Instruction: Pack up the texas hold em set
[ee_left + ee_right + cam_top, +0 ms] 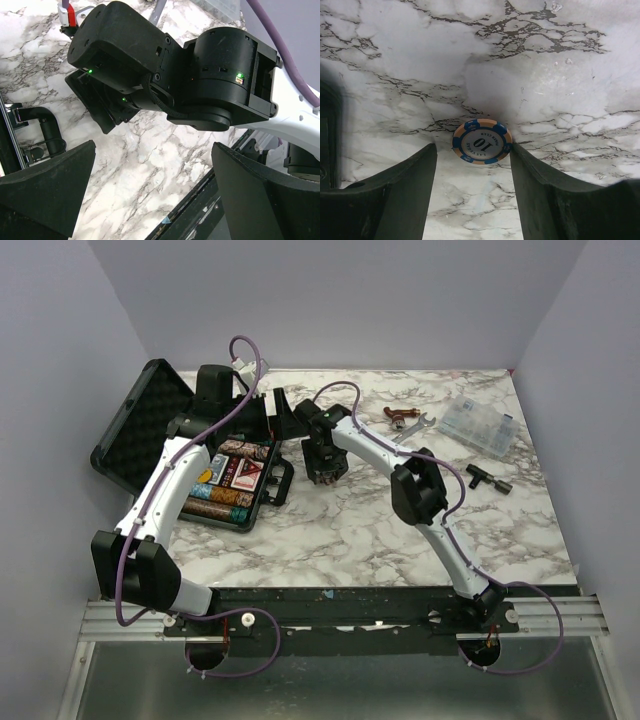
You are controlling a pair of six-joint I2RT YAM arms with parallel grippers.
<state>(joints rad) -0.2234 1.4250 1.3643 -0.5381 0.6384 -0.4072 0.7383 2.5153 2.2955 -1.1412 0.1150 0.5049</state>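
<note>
Right gripper (472,150): you have it down at the white marble table (560,65), jaws partly open and straddling one round poker chip (481,141), blue and peach at the rim and marked "10". The chip lies flat on the marble and is not lifted. The finger (540,190) on the right of the wrist view sits at the chip's rim; contact cannot be told. The opposite finger stands clear of the chip, with marble showing in between. Nothing is clamped.

In the top view this chip sits on the table just right of the black hard briefcase (262,502), hidden there under the gripper.

Left gripper (157,195): fully spread, nothing between its fingers (47,190). It hangs at the far right corner of the briefcase. Its camera looks across at the right arm's black wrist housing (165,65).

The briefcase lies open on the table's left side, with its foam-lined lid (140,430) thrown back to the left. Its tray holds rows of coloured poker chips (222,502) and a red card deck (240,473).

Well right of the briefcase, toward the far edge, lie a silver wrench (415,428) and a clear plastic compartment box (480,425). A small black T-shaped part (487,477) sits nearer than the box.
</note>
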